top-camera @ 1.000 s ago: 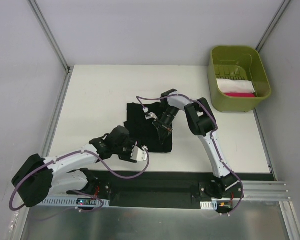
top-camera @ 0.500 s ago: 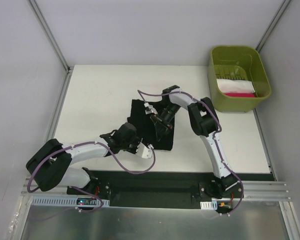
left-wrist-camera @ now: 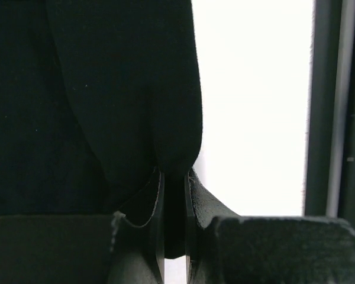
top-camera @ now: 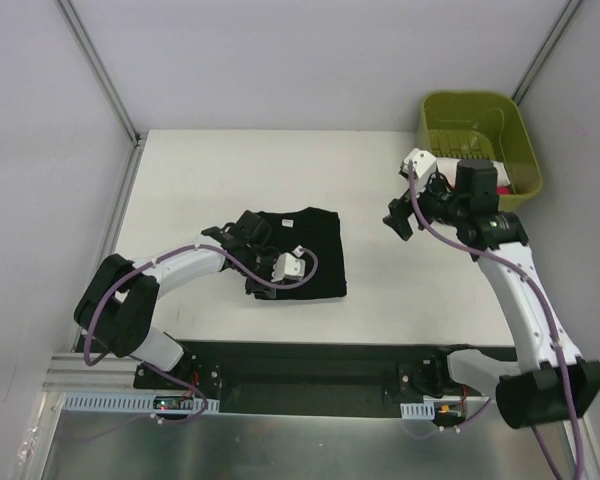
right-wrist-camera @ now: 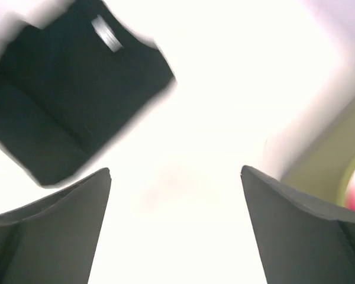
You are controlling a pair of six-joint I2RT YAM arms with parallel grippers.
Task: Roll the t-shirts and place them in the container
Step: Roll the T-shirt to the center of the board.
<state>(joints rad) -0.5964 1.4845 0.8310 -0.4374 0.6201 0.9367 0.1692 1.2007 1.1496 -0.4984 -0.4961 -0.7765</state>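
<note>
Camera up top: black t-shirt lies folded mid-desk, left end effector at its near-left edge, right end effector well off to the right. Left wrist: clamped tight on a cloth fold. Right wrist: spread wide, nothing held, t-shirt off to the upper left.

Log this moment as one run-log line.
left jaws: shut on black t-shirt | right jaws: open, empty, near green bin | t-shirt: folded, not rolled
</note>
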